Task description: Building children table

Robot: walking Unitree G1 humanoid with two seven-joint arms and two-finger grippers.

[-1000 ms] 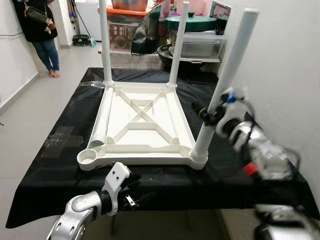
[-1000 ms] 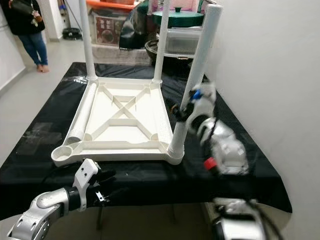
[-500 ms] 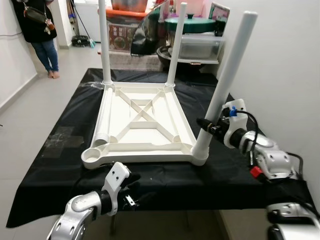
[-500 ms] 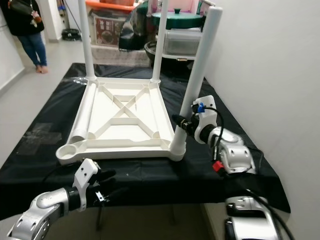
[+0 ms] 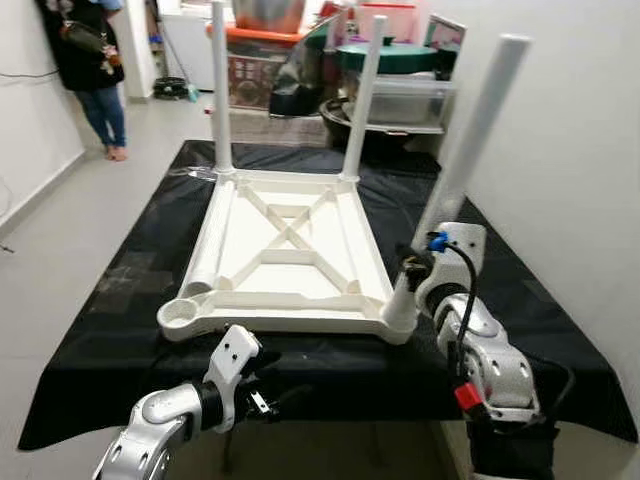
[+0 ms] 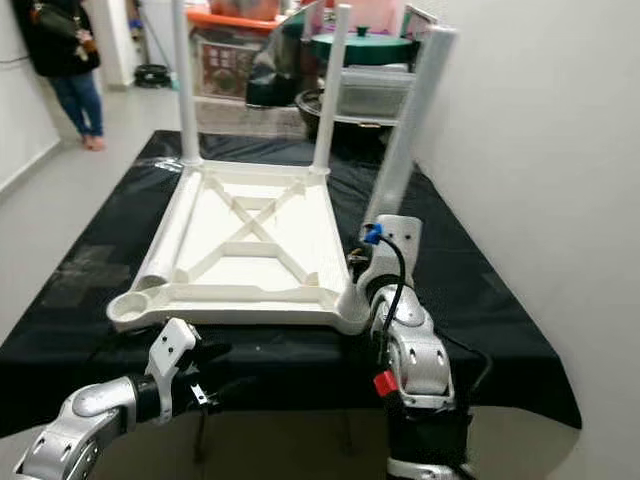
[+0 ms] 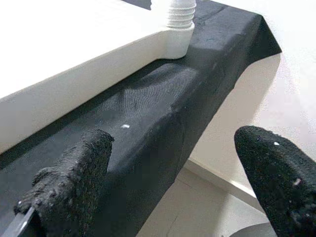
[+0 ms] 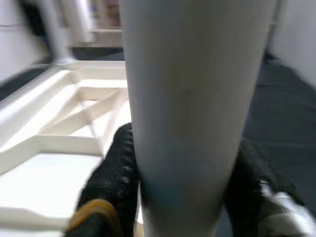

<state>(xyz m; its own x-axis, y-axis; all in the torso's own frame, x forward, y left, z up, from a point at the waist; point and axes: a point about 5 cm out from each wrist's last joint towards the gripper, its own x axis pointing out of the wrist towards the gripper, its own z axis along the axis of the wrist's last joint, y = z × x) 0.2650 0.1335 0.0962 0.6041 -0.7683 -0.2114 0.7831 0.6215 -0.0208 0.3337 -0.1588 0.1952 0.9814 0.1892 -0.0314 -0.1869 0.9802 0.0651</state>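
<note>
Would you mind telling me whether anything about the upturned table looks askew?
Yes: the leg gripped by the right gripper leans outward, while the two far legs stand straight. A fourth leg lies loose, its corner socket empty.

Table [image 5: 120, 290]: rectangular, draped to its edges in black cloth [image 5: 540, 330]. On it: one white plastic children's table [image 5: 285, 255], upside down, three legs upright; a fourth leg [image 5: 205, 245] lies loose along its left side.

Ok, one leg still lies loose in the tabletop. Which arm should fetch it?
Left, probably. The left gripper is open and free below the front edge, nearer the loose leg; the right gripper is clamped on the corner leg.
</note>
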